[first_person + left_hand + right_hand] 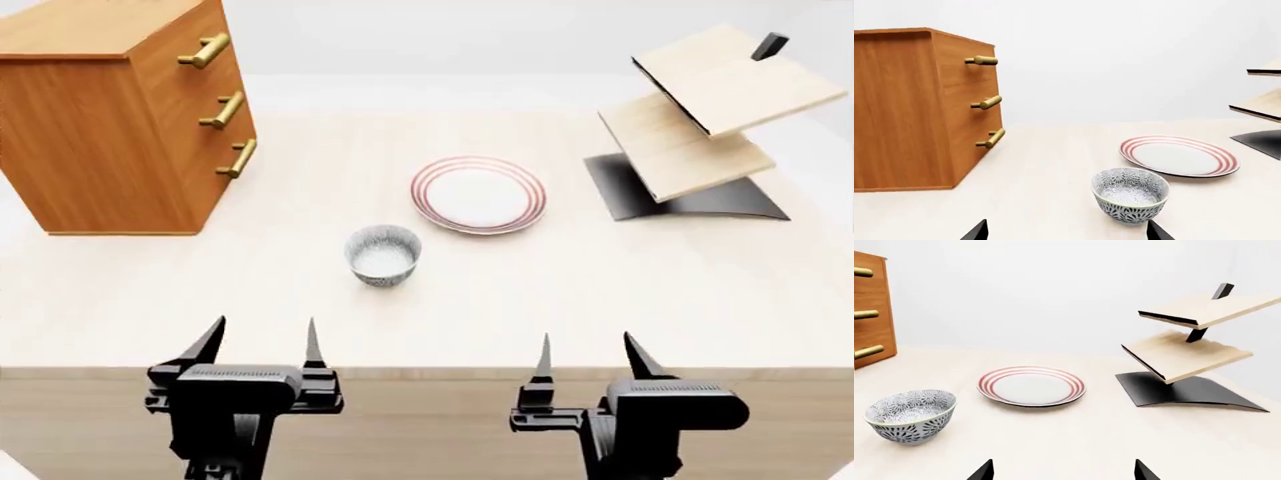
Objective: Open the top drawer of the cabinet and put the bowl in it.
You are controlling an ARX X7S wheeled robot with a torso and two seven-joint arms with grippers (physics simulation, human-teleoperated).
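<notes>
No readable text, label or number shows anywhere.

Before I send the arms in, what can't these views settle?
- cabinet: inside of the top drawer hidden by its shut front, every view.
- Cabinet cut off by the frame edge in both wrist views.
- Shelf rack: its rear is hidden in every view.
- bowl: underside hidden.

Cabinet [871, 310] mostly beyond frame edge in right wrist view

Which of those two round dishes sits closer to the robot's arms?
The bowl: small, deep and speckled grey, it lies nearer the table's front edge. The flat plate with red rings lies farther back.
</notes>
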